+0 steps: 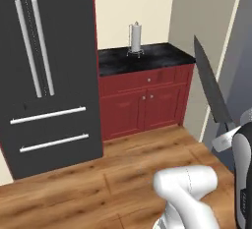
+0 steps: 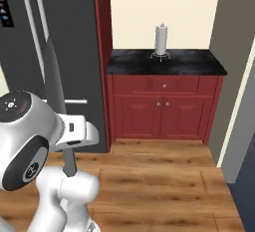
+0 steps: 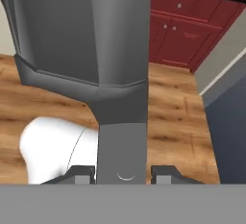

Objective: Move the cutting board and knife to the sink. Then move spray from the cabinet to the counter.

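Observation:
My gripper point(image 3: 122, 172) is shut on the knife's lighter grey handle point(image 3: 122, 146). The knife point(image 1: 211, 86) stands with its dark pointed blade up, in the air above the wooden floor. In the left base view the gripper point(image 1: 227, 133) is at the right edge, and in the right base view the gripper point(image 2: 74, 135) is at the left with the knife point(image 2: 54, 79) rising in front of the fridge. The black stone counter point(image 1: 147, 58) point(image 2: 189, 62) lies ahead, some way off. The cutting board, the sink, the spray and the cabinet are out of view.
A white paper-towel roll point(image 1: 136, 37) point(image 2: 161, 39) stands on the counter. Red drawer-fronted units point(image 1: 145, 100) point(image 2: 162, 109) sit under it. A tall dark fridge point(image 1: 47, 71) point(image 2: 74, 37) is to their left. A grey wall corner point(image 1: 231, 51) point(image 2: 239, 121) closes the right side.

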